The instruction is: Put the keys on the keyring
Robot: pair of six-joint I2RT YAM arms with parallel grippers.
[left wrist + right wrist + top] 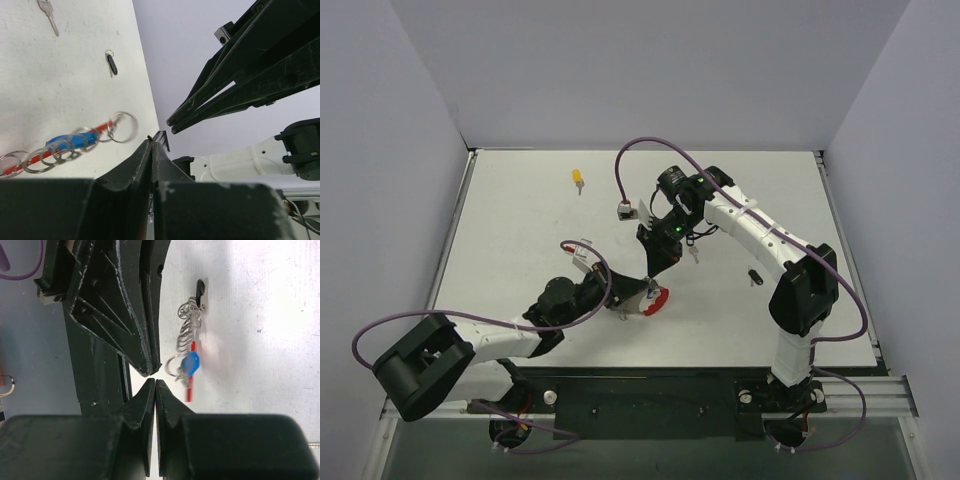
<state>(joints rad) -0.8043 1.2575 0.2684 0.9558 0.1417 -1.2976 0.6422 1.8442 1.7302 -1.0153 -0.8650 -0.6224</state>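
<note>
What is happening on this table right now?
The left gripper and the right gripper meet over the white table, both shut, tips near each other, with nothing seen held. The thin red keyring with silver rings is in the air beside them, a blue-headed key among its rings. A yellow-headed key and a black-headed key lie loose.

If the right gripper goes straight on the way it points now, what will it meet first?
Most likely the left gripper, tip to tip just ahead of the right gripper; the keyring is off to one side.
</note>
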